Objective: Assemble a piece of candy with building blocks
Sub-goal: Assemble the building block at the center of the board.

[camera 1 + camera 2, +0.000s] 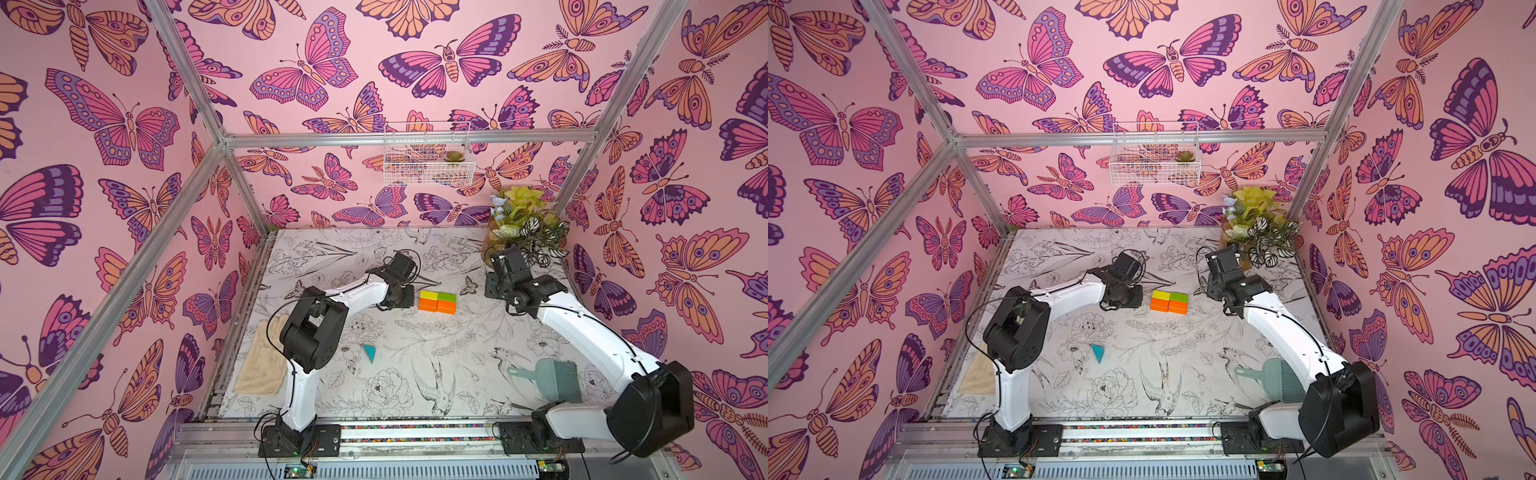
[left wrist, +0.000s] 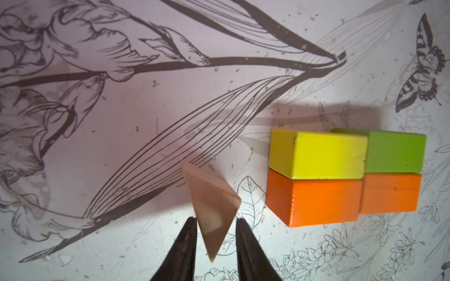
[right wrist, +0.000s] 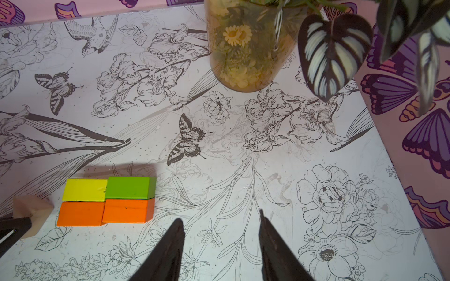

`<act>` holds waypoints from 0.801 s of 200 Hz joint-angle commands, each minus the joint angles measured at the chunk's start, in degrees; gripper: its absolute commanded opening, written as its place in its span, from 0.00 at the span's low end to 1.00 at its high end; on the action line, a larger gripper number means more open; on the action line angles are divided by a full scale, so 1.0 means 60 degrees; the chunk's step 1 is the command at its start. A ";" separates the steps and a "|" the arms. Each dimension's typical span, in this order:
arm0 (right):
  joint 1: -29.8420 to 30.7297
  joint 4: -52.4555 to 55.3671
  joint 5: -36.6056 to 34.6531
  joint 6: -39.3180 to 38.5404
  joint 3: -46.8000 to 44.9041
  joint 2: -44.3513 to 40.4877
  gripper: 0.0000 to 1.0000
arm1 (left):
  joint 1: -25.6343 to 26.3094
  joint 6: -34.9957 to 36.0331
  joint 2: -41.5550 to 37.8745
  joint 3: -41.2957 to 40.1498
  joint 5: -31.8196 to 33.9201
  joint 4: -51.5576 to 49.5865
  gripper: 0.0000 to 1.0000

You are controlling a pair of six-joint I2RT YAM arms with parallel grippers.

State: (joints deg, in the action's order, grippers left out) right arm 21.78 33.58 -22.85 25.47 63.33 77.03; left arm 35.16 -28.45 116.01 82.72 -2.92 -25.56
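The yellow brick (image 1: 428, 295), green brick (image 1: 447, 297) and two orange bricks (image 1: 446, 308) form a rectangle on the table (image 1: 457, 365), near the middle of both top views. The tan triangle (image 2: 211, 206) is just beside its yellow-and-orange end, between the left tool's open fingers. The teal triangle (image 1: 369, 352) lies well apart, lower left. The right tool (image 3: 220, 216) hangs open, empty.

four bricks (image 1: 446, 307), one tan triangle (image 2: 211, 206), one teal triangle (image 1: 369, 352).
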 commanded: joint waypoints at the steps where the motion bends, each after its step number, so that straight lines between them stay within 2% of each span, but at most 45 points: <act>1: -0.0064 0.0015 0.0044 -0.0035 -0.0095 -0.0020 0.52 | -0.0072 0.0686 0.0329 0.0282 -0.0406 -0.0218 0.32; 44: -0.0059 0.0026 0.0018 -0.0012 -0.0198 -0.0094 0.52 | -0.0110 0.1265 0.0357 0.0299 -0.0529 -0.0331 0.34; 141: -0.0056 -0.0001 0.0090 -0.0006 -0.0244 -0.0135 0.52 | -0.0288 0.1246 0.0254 0.0147 -0.0224 -0.0319 0.37; 160: -0.0070 0.0000 0.0095 0.0002 -0.0259 -0.0153 0.52 | -0.0435 0.1096 0.0022 0.0035 -0.0450 -0.0281 0.37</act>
State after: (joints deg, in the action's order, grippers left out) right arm 21.76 33.58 -22.61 25.47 62.37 77.03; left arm 33.91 -21.52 117.23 84.09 -5.10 -25.78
